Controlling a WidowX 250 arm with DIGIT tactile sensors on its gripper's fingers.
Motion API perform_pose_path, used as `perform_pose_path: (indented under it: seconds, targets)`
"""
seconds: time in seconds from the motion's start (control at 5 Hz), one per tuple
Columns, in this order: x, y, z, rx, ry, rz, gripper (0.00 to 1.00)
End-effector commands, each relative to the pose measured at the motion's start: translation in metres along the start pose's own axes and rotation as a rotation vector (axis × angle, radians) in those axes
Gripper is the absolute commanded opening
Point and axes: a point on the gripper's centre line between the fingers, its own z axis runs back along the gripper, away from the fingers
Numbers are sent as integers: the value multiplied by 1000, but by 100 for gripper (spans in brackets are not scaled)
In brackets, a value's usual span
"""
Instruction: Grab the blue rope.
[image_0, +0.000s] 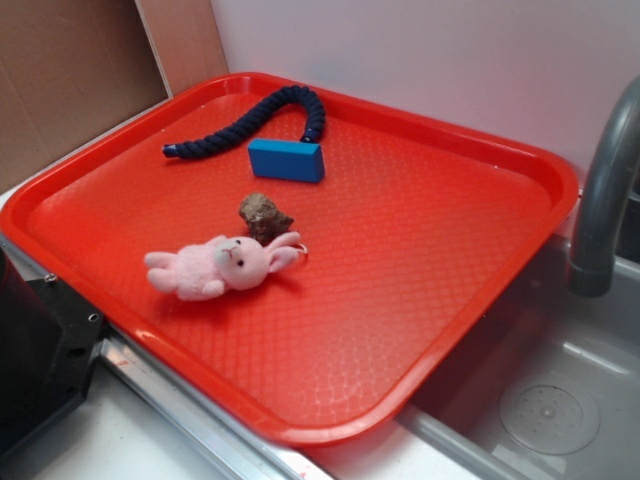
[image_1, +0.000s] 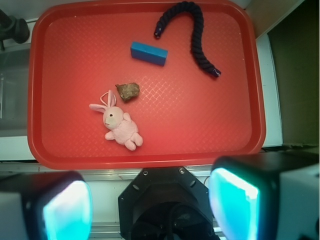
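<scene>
Rope first: the blue rope (image_1: 192, 30) lies hooked along the far edge of the red tray (image_1: 240, 120), just beyond the blue block (image_1: 149, 53), clear for a grab. The gripper (image_1: 150, 205) hangs spread wide, well short of the tray, holding nothing

Blue rope (image_0: 262, 117) (image_1: 192, 30): thick dark navy twisted cord, ends bound. Lies flat, bent into a hook, at the red tray's (image_0: 430, 250) (image_1: 200, 120) far edge, just behind the blue block (image_0: 287, 160) (image_1: 149, 53).

The gripper (image_1: 150, 202) has 2 glowing teal pads (image_1: 232, 202); a black screwed base stands beside the tray.
</scene>
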Motion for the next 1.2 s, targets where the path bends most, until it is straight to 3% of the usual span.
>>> perform_pose_path:
  seconds: [0.0,0.4,0.6,1.0]
  targets:
    - [0,0,0,0,0,0,100]
    - [-13,4,4,4,-31,21,100]
    - [-16,18,-3,25,-64,61,100]
    - [9,41,-38,83,-77,148,100]
